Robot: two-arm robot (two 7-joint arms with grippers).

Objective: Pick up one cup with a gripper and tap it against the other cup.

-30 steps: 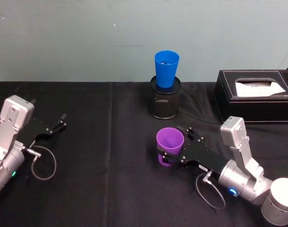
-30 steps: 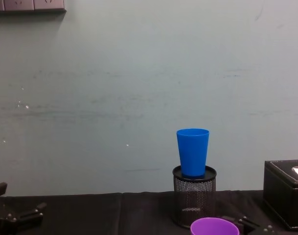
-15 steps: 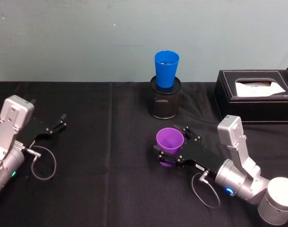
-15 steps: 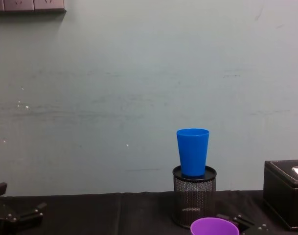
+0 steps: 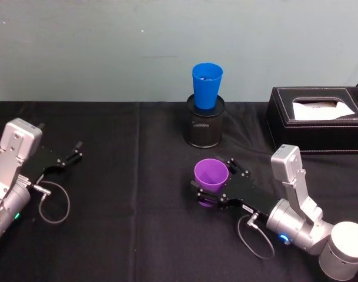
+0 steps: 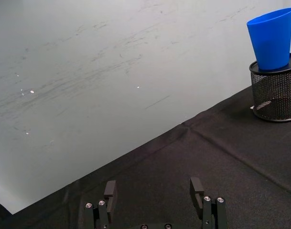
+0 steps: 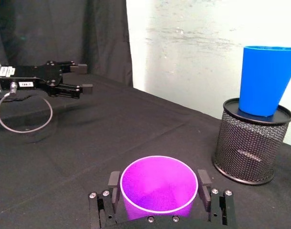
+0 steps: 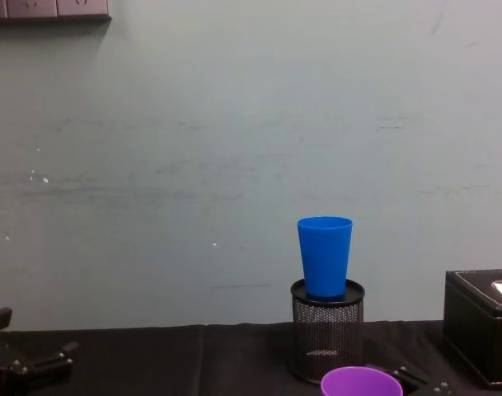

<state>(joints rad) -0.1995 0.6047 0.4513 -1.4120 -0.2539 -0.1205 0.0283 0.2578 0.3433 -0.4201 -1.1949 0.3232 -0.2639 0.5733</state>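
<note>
Head view sets the black-draped worktop (image 5: 137, 235) widest, its soft cloth apt to ruck under a dragged cup. The black stitched tissue box (image 5: 317, 126) sits well apart at the right. The right claw (image 5: 213, 176) lies low over the cloth, released, with one finger on either side of the purple cup (image 5: 211, 171), which stands upright near the middle. If the claw clamps hard or off-centre, I judge that the smooth, tapered plastic could slip upward or tip. The left claw (image 5: 77, 150) rests spread and empty at far left. The wire-mesh pen holder (image 5: 204, 126) is a light cylinder, and the blue cup (image 5: 207, 85) merely sits on its flat top (a perch, not a footing). A firm tap could therefore topple both.
</note>
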